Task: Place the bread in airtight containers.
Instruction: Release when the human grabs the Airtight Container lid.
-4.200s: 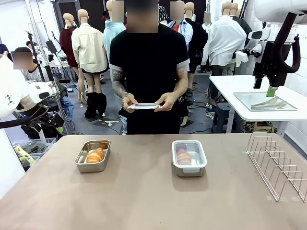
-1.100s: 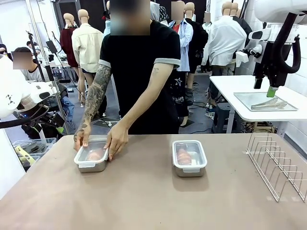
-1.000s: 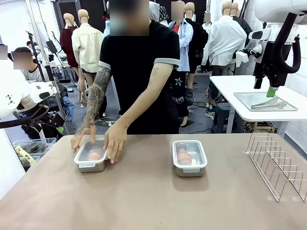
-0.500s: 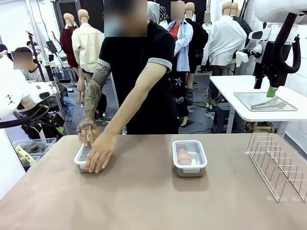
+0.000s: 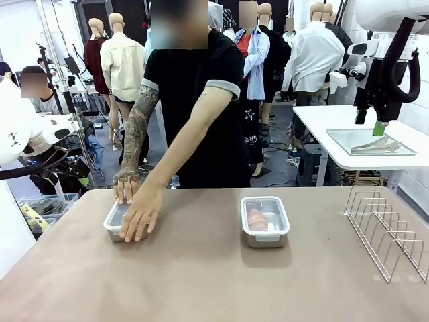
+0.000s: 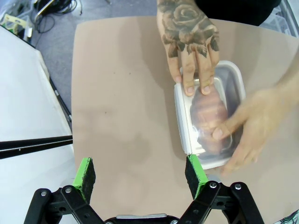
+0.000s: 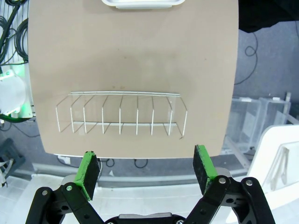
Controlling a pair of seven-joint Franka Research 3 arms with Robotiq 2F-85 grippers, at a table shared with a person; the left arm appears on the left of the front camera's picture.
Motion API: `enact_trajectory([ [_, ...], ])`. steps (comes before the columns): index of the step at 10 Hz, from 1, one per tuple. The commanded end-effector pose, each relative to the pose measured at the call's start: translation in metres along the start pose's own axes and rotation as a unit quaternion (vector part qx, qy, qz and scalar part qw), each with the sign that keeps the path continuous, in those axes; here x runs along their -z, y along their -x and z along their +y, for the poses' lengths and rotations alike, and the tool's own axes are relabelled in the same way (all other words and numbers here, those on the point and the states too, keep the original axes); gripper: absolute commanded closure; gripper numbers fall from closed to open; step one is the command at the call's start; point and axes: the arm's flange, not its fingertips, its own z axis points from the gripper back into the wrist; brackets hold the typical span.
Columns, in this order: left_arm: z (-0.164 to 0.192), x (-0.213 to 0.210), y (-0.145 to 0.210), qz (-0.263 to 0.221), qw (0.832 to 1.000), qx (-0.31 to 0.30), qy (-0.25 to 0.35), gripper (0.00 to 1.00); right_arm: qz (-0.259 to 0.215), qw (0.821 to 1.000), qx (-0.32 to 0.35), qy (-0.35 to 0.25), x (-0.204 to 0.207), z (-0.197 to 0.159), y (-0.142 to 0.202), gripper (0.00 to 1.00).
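Hands (image 5: 137, 204) of a person press the clear lid onto the tin (image 6: 212, 116) near the desk's (image 5: 214, 282) left edge, croissant (image 6: 209, 114) inside | second tin (image 5: 264, 220), lidded, croissant (image 5: 257, 217) inside, mid-desk toward the far edge | wire rack (image 5: 385, 228) at right edge | left gripper (image 6: 140, 175) and right gripper (image 7: 145, 170) gape wide, empty, above the desk

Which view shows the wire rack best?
Right wrist view: the wire rack lies whole and near the edge of the table, seen from above. The front view catches it obliquely at the right edge, partly cut off.
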Motion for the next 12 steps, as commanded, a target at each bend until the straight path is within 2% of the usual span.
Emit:
enact_trajectory([
  [1, 0.0007, 0.0009, -0.0006, -0.006, 1.000, -0.009, 0.001, 0.00, 0.000, 1.000, -0.002, 0.003, 0.0013, 0.0000, 0.0001, 0.00],
  [12, 0.0007, 0.0009, -0.0006, -0.006, 1.000, -0.009, 0.001, 0.00, 0.000, 1.000, -0.002, 0.003, 0.0013, 0.0000, 0.0001, 0.00],
])
